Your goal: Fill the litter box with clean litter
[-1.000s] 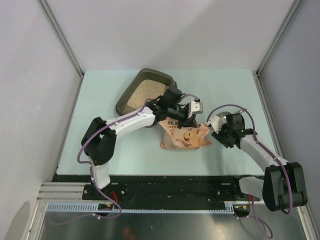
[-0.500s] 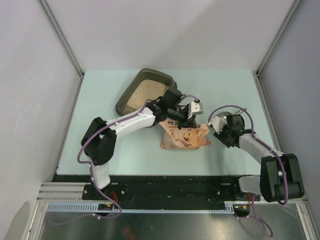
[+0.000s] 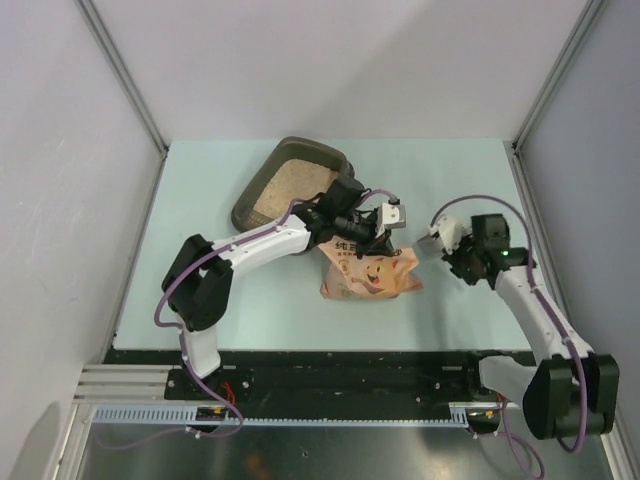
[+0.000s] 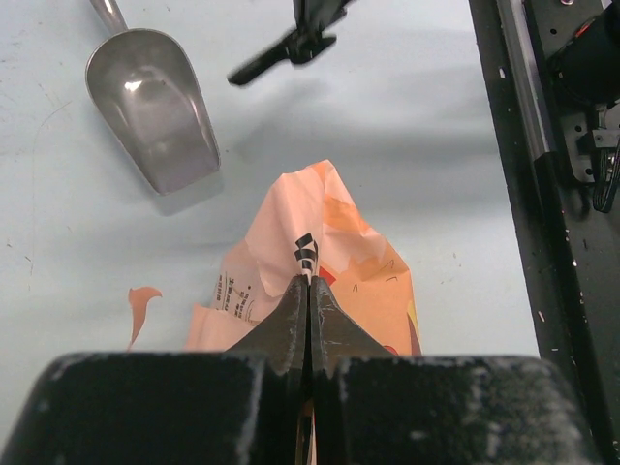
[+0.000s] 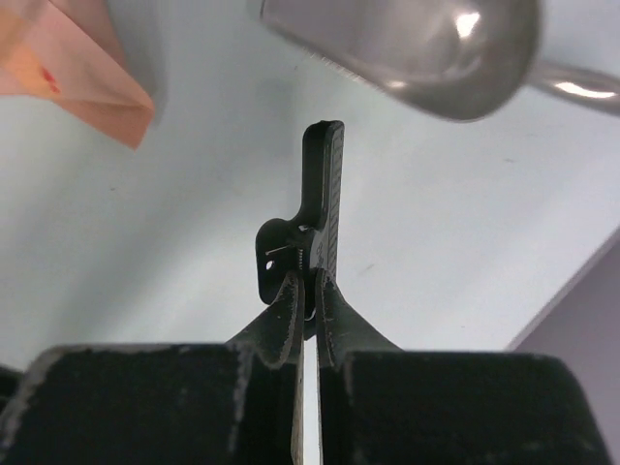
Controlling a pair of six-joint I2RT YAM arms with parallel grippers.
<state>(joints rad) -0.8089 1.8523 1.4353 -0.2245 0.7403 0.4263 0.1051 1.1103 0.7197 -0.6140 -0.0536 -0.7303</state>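
The litter box (image 3: 250, 196), a dark tray at the back left, holds pale clean litter (image 3: 288, 180). A salmon-pink bag (image 3: 368, 272) lies in front of it. My left gripper (image 4: 308, 283) is shut on the bag's crumpled top edge (image 4: 320, 208), and in the top view this gripper (image 3: 350, 236) sits over the bag's upper end. To the right of the bag, my right gripper (image 5: 313, 281) is shut on a black clip (image 5: 325, 184), held off the table. Seen from above, the right gripper (image 3: 455, 258) is apart from the bag.
A grey metal scoop (image 4: 155, 116) (image 5: 417, 39) lies on the table beyond the bag, close under the right gripper. A small torn pink scrap (image 4: 140, 300) lies beside the bag. Walls enclose the table on three sides.
My right gripper closed on the black clip and drew back to the right, away from the bag's corner. The left arm and the bag stayed put.
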